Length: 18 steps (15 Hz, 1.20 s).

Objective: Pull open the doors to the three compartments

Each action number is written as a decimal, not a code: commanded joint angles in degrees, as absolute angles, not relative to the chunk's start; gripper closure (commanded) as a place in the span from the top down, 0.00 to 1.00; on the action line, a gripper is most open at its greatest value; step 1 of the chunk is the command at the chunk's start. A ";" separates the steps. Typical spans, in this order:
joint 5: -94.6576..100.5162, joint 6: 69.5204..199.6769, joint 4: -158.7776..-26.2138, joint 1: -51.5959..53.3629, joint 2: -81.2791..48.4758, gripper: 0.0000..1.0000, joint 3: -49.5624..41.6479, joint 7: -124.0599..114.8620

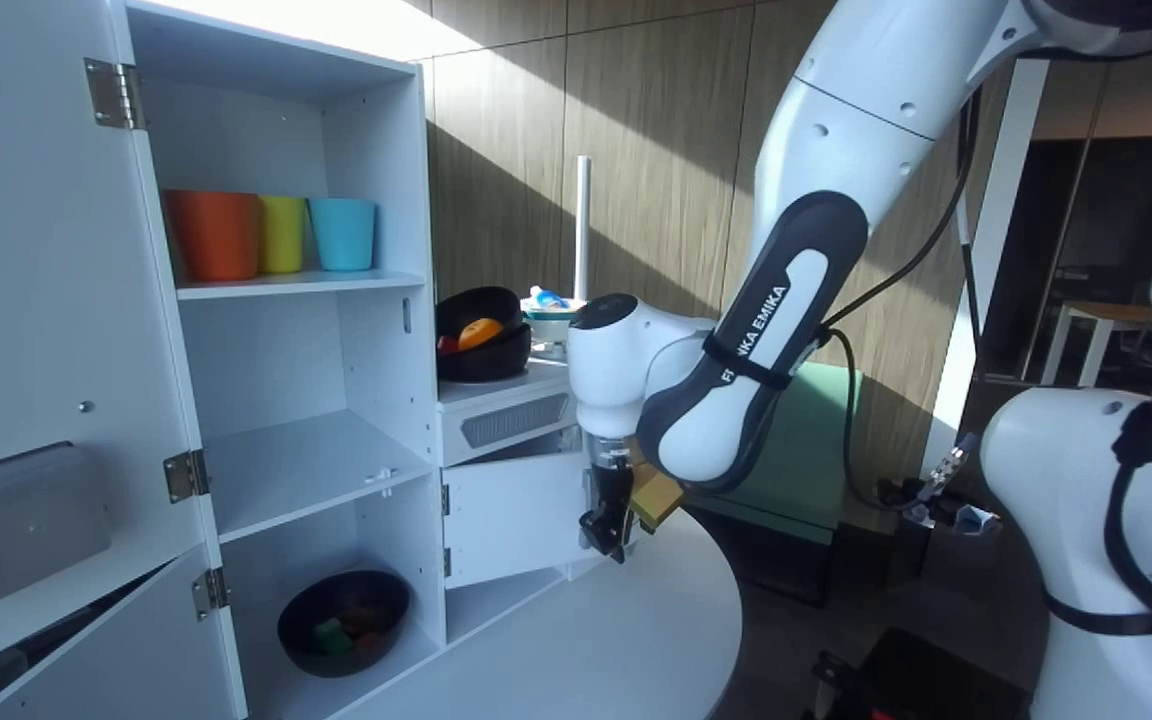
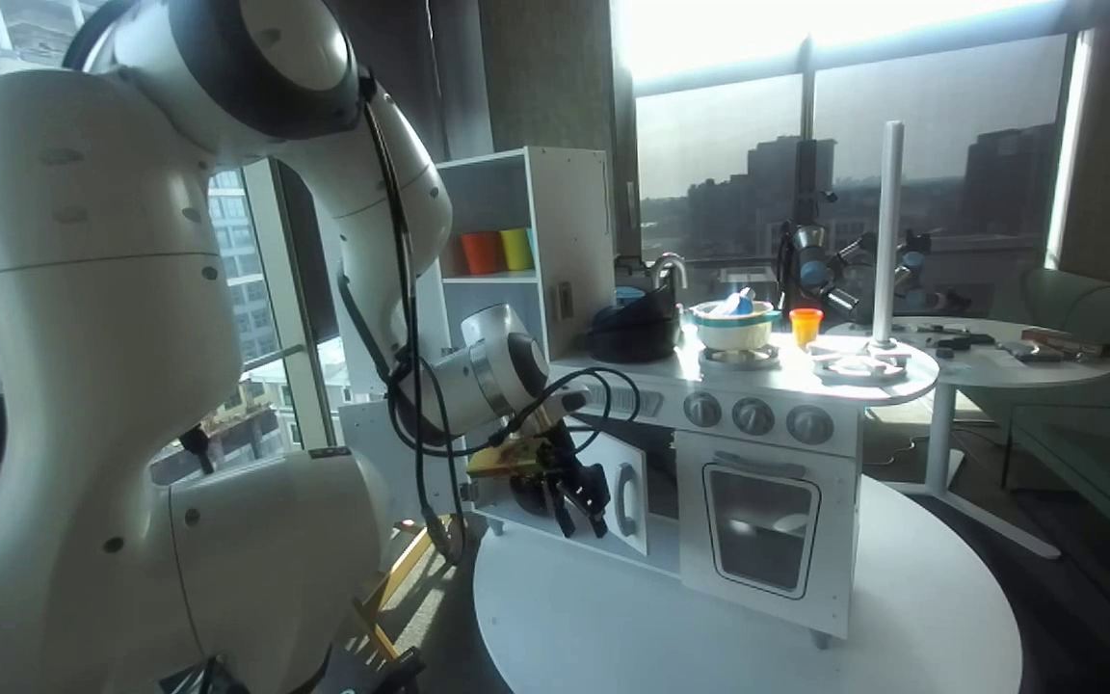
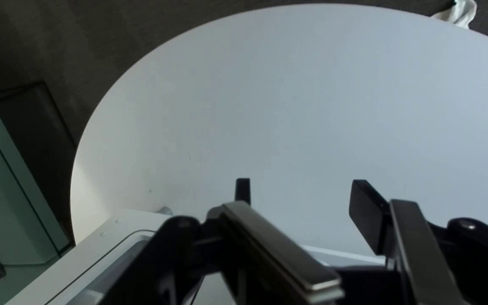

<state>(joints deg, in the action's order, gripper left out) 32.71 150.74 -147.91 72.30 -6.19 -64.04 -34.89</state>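
Closest to me in the wrist view, the gripper (image 3: 303, 201) is spread wide, holding nothing. In an exterior view, I see cups (image 1: 282, 235) on the tall shelf (image 1: 386, 350); its lowest compartment (image 1: 408, 545), small door (image 1: 136, 650) standing open, houses a dark bowl (image 1: 373, 590) with a green piece (image 1: 333, 636). Beside the shelf, the middle door (image 1: 516, 520) is ajar. In an exterior view, farther from the shelf, the oven door (image 2: 767, 520) is closed, and a pot (image 2: 733, 334) holds a blue-and-white thing (image 2: 736, 303).

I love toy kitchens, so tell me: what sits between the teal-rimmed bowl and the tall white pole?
In an exterior view, an orange cup, then part of a burner grate.
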 commanded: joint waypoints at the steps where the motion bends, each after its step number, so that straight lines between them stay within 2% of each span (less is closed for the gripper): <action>1: 28.23 134.60 -145.67 72.99 3.15 0.95 -66.12 -32.95; 2: 29.46 131.06 -143.77 72.05 4.92 1.00 -66.48 -36.46; 7: 26.55 130.28 -136.98 67.64 8.06 1.00 -69.87 -37.35; 8: 21.21 132.23 -135.76 57.13 5.38 1.00 -60.69 -34.43; 9: 18.01 132.87 -134.50 54.51 5.21 1.00 -58.96 -33.78; 13: 3.29 138.72 -131.11 36.44 2.83 1.00 -42.79 -31.99; 18: -11.13 156.56 -133.02 16.60 -2.31 1.00 -20.73 -28.96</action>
